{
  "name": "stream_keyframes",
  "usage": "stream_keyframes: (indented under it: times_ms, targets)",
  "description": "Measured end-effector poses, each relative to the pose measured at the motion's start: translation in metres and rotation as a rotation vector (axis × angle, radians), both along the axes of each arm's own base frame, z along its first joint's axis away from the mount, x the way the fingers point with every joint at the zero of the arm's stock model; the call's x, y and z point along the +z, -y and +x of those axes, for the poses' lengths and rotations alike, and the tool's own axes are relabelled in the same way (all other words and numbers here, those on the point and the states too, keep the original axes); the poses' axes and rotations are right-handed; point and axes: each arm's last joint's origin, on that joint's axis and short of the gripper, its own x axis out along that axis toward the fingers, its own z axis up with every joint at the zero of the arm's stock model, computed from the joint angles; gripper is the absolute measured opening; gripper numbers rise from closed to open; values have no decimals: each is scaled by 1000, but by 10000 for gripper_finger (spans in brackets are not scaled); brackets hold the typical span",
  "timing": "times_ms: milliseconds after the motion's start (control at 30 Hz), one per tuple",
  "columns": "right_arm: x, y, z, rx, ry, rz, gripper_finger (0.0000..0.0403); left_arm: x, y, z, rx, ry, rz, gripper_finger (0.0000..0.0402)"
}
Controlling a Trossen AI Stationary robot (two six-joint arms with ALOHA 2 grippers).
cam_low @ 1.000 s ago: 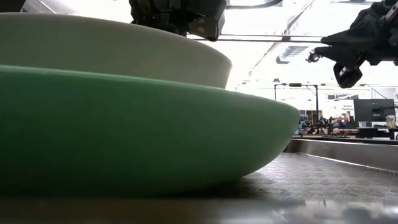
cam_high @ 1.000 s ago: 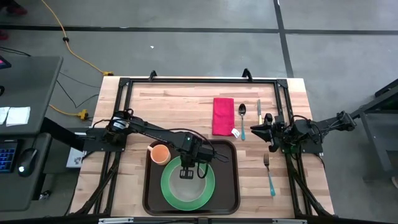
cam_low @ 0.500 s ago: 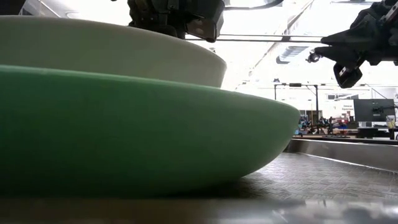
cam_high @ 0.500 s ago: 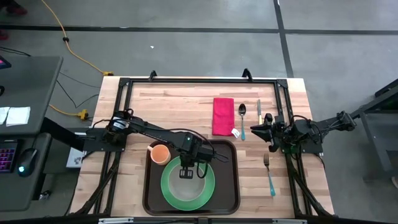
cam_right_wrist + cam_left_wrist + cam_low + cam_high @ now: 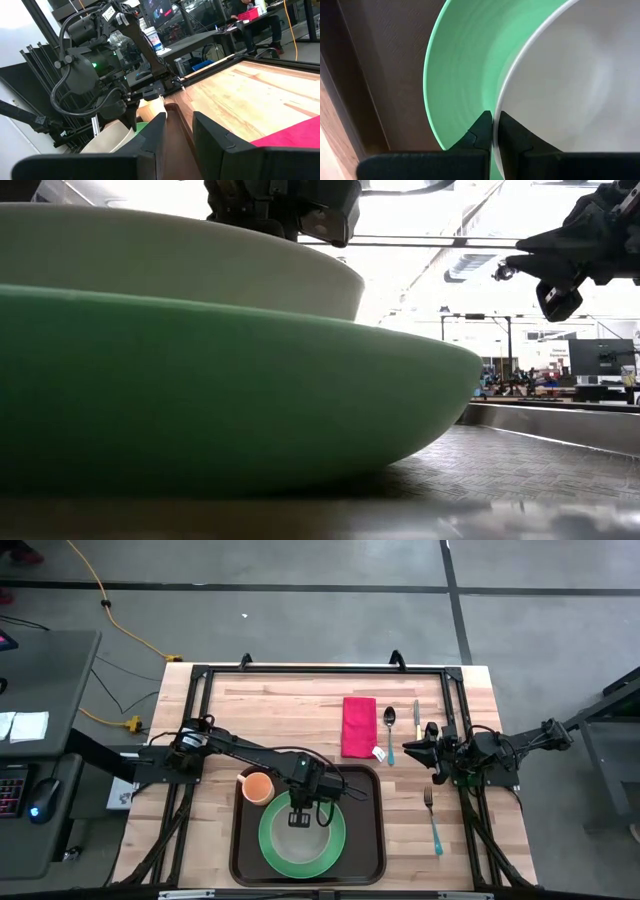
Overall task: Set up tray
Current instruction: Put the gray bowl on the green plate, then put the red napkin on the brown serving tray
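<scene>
The dark brown tray (image 5: 368, 840) lies at the table's near middle. A green plate (image 5: 272, 840) rests flat on it, and a white bowl (image 5: 306, 833) sits in the plate, as the low view shows for bowl (image 5: 150, 260) and plate (image 5: 220, 380). An orange cup (image 5: 258, 786) stands at the tray's far left corner. My left gripper (image 5: 300, 812) points down over the bowl's far edge and is shut on its rim. My right gripper (image 5: 405, 748) hangs level at the table's right side, open and holding nothing (image 5: 177, 132). My left gripper pinches the white bowl's rim (image 5: 496, 102) on its far side, one finger inside the bowl and one outside (image 5: 482, 131). The fingers come from above, pointing down. The bowl sits upright with its base in the green plate (image 5: 455, 75).
A pink napkin (image 5: 359, 726), a spoon (image 5: 390, 732) and a knife (image 5: 416, 715) lie at the far right of the table. A fork (image 5: 433, 822) lies to the right of the tray. A black metal frame (image 5: 200, 675) runs around the tabletop.
</scene>
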Motion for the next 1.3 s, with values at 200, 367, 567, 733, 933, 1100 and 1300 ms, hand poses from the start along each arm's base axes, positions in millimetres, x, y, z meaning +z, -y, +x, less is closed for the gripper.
stream_keyframes:
  times_ms: [200, 367, 567, 733, 933, 1100, 1300]
  targets:
    - [0, 0, 0, 0, 0, 0, 74, 0, 0, 0, 0, 0, 0, 54]
    - [0, 0, 0, 0, 0, 0, 74, 0, 0, 0, 0, -1, -1, 80]
    - [0, 0, 0, 0, 0, 0, 74, 0, 0, 0, 0, -1, 0, 122]
    - [0, 0, 0, -1, 0, 0, 74, 0, 0, 0, 0, -4, 1, 134]
    - [0, 0, 0, 1, 1, 16, 74, 0, -1, -1, 12, -4, 29, 136]
    - [0, 0, 0, 5, 1, 18, 74, 0, -2, -1, 15, -3, 34, 136]
    - [0, 0, 0, 5, 2, 18, 74, 10, -2, -4, 38, 9, 30, 136]
